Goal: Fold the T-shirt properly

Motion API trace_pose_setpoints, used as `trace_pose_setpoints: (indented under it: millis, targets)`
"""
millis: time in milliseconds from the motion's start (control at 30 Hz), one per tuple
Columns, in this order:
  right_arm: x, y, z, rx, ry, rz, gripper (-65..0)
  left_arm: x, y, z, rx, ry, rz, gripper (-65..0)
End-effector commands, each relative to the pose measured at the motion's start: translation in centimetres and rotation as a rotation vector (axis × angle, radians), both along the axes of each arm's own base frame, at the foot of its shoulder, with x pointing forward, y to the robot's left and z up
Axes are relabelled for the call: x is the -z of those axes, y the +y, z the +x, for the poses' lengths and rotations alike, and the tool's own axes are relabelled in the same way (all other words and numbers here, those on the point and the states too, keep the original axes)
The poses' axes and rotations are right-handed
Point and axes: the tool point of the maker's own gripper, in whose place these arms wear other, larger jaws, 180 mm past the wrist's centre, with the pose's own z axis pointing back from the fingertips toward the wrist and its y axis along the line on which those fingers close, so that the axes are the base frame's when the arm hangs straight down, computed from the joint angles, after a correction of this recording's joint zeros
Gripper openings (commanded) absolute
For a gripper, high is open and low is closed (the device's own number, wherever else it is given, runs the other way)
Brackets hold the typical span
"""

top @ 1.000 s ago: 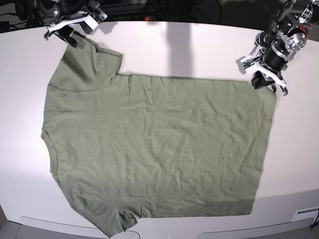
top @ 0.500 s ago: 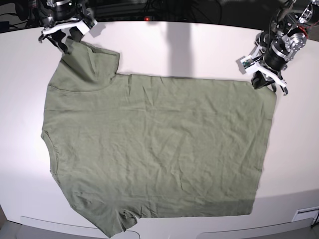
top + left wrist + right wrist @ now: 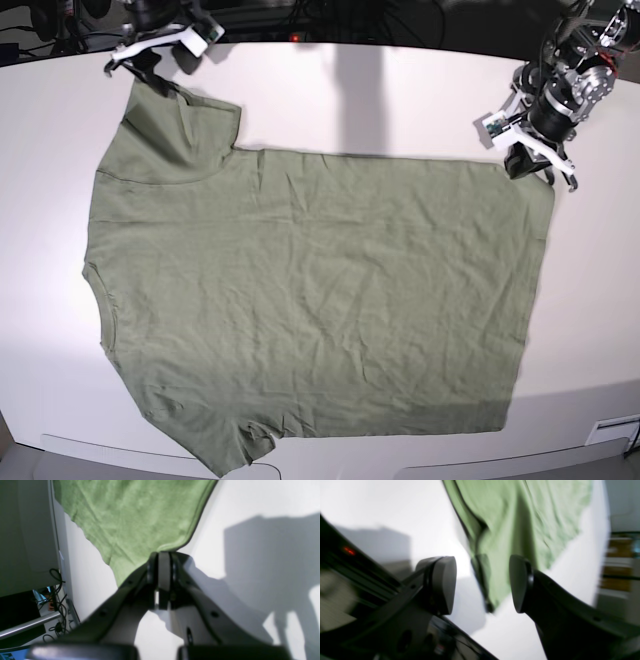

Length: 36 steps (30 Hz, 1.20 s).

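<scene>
The sage-green T-shirt [image 3: 310, 290] lies spread flat on the white table [image 3: 400, 100], sleeves at the left and hem at the right. My left gripper [image 3: 532, 168] is at the hem's far right corner. In the left wrist view its jaws [image 3: 163, 555] are pressed together, with the T-shirt [image 3: 140, 517] corner running into the tips. My right gripper [image 3: 155, 72] hovers at the far sleeve's tip at the top left. In the blurred right wrist view it [image 3: 482, 582] is open, with the T-shirt [image 3: 520, 517] sleeve edge lying between its fingers [image 3: 443, 585].
Dark equipment and cables [image 3: 330, 15] line the table's far edge. A small white box [image 3: 612, 430] sits at the front right. A grey panel [image 3: 25, 530] and cables show past the table edge in the left wrist view.
My right gripper swung left over the sleeve tip, then back to the right and slightly further back. The left gripper and the shirt have stayed put.
</scene>
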Motion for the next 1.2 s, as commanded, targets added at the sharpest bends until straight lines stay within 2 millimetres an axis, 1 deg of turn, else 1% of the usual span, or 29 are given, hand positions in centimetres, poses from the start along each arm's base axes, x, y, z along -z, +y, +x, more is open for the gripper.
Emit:
trace_pose_setpoints:
  millis: [0,133,233,300,367,500,600,700,800,867,967,1067,1133,1167]
  targets:
    - [1.3,0.2,-2.2,0.008,0.125,0.017,-30.3,2.1,0.2,-3.3,0.016,0.133,0.024,-65.0]
    - [2.3,-0.7,-2.4,0.062,0.227,-0.005,-30.3,2.1,0.2,-3.3,0.016,0.133,0.023,-65.0]
    - [2.5,-0.7,-2.0,0.082,0.261,0.02,-30.3,2.1,0.2,-3.3,0.016,0.133,0.024,-65.0]
    - [2.7,-1.2,-2.1,0.099,0.282,0.005,-30.3,2.1,0.2,-3.4,0.016,0.133,0.024,-65.0]
    - [2.9,-2.1,-2.7,0.111,0.321,-0.039,-30.3,2.1,0.2,-3.4,0.016,0.133,0.024,-65.0]
    - [3.2,-3.9,-4.7,0.121,0.429,-0.146,-30.3,2.1,0.2,-3.4,0.016,0.133,0.024,-65.0]
    - [3.0,-5.9,-5.6,0.122,0.485,-0.237,-30.3,2.1,0.2,-3.3,0.016,0.133,0.024,-65.0]
    - [2.2,-9.0,-6.5,0.134,0.527,-0.36,-30.3,2.1,0.2,-3.4,0.016,0.133,0.024,-65.0]
    - [1.3,-11.6,-6.8,0.086,0.527,-0.459,-30.3,2.1,0.2,-3.4,0.016,0.133,0.024,-65.0]
    - [0.9,-12.6,-7.0,0.045,0.526,-0.483,-30.3,2.1,0.2,-3.3,0.016,0.133,0.023,-65.0]
    - [0.8,-12.7,-6.8,0.012,0.518,-0.468,-30.3,2.1,0.2,-3.4,0.016,0.133,0.024,-65.0]
    - [1.1,-11.7,-6.3,-0.012,0.493,-0.415,-30.3,2.1,0.2,-3.4,0.016,0.133,0.024,-65.0]
    - [1.2,-11.3,-6.4,-0.016,0.497,-0.403,-30.4,2.1,0.2,-3.4,0.016,0.133,0.024,-65.0]
    - [1.3,-10.7,-6.9,-0.032,0.516,-0.388,-30.4,2.1,0.2,-3.4,0.016,0.133,0.024,-65.0]
